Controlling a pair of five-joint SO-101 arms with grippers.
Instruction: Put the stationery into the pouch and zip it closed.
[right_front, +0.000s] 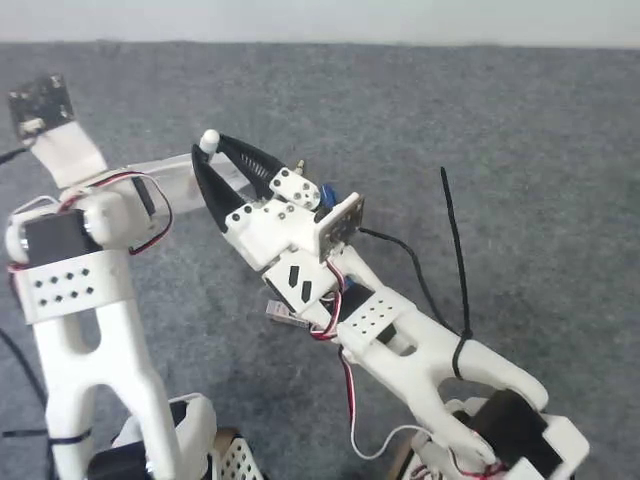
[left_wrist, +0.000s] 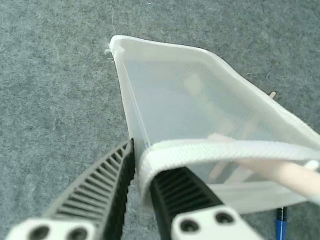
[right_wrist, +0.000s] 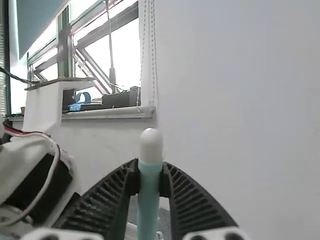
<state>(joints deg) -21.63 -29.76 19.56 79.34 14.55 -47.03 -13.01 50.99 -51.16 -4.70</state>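
My left gripper (left_wrist: 140, 161) is shut on the rim band of a translucent white mesh pouch (left_wrist: 190, 110), holding its mouth up off the grey mat. Pale shapes show through the mesh, and a pale rod (left_wrist: 292, 177) lies across the rim. In the high view the pouch (right_front: 176, 170) sits between the two arms. My right gripper (right_front: 210, 152) is shut on a light teal pen with a rounded white tip (right_wrist: 150, 145). The pen points upward, right beside the pouch mouth. A blue pen (left_wrist: 281, 223) lies on the mat past the pouch.
Grey felt-like mat (right_front: 520, 130) covers the table, with open room at the back and right. A black cable and upright tie (right_front: 452, 235) run along the right arm. The left arm's white base (right_front: 90, 330) stands at the front left.
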